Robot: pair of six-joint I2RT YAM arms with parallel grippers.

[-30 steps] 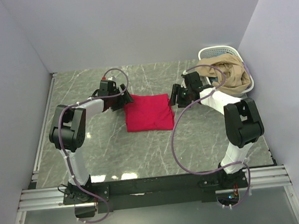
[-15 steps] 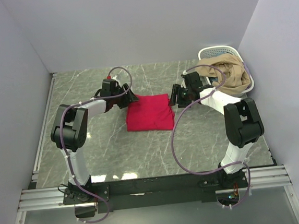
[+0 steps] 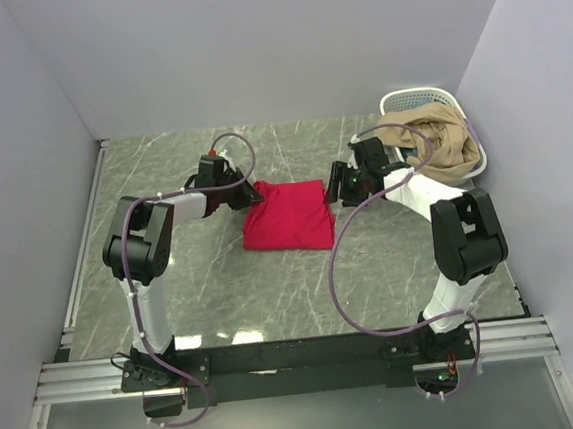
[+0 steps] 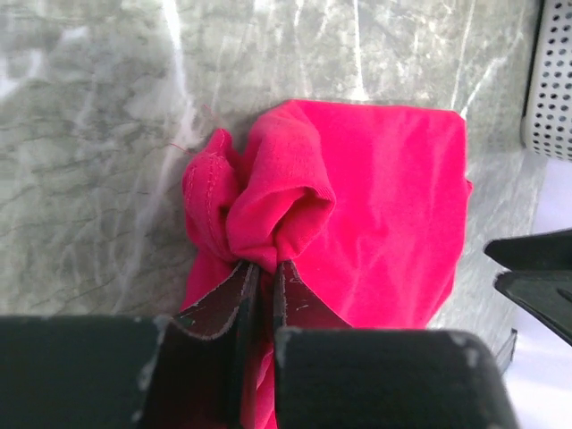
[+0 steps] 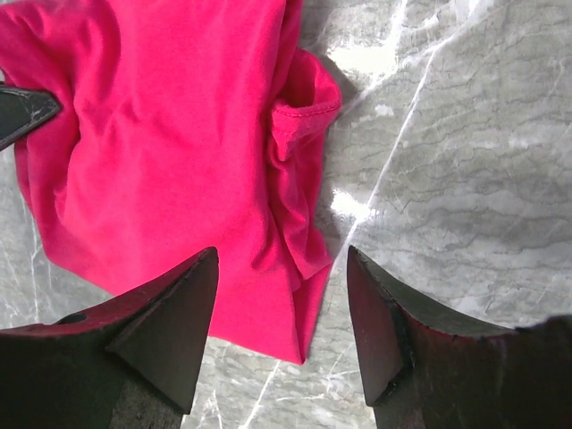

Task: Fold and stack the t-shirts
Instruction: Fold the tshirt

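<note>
Basket (image 3: 409, 97) at far right of the counter (image 3: 222, 280) holds heaped tan cloth (image 3: 447, 150), its lower layers hidden. Red shirt (image 3: 289, 214) lies mid-counter. Left tool (image 4: 260, 284) pinches its bunched edge; right tool (image 5: 281, 257) gapes over the other edge, holding nothing.

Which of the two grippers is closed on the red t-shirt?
The left gripper: its jaws pinch a bunched fold at the edge of the red t-shirt. The right gripper hangs open over the opposite edge, gripping nothing.
</note>
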